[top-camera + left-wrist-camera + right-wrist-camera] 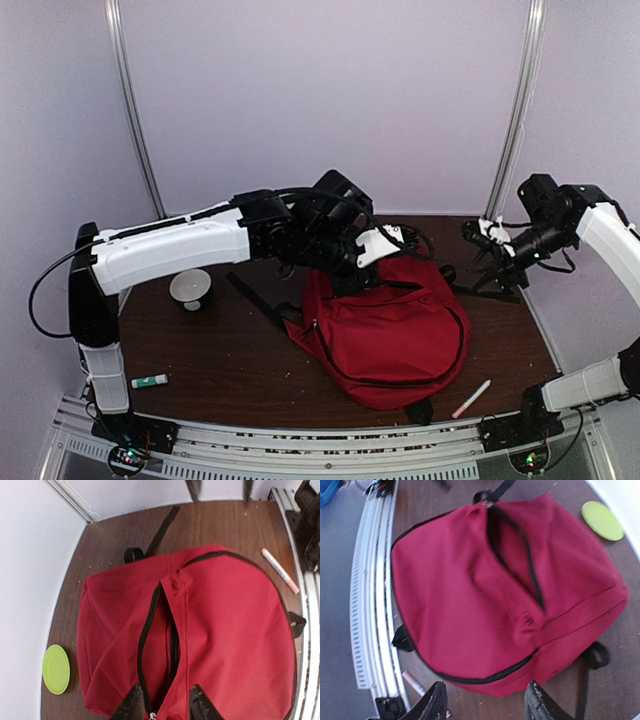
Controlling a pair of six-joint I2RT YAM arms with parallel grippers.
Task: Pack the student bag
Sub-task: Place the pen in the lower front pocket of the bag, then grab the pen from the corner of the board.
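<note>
Dark interior of student bag beyond half-open zipper

A pink-and-white marker lay near the front rail on my right. A green-capped white tube lay front left; a lime-green disc lay flat.
</note>
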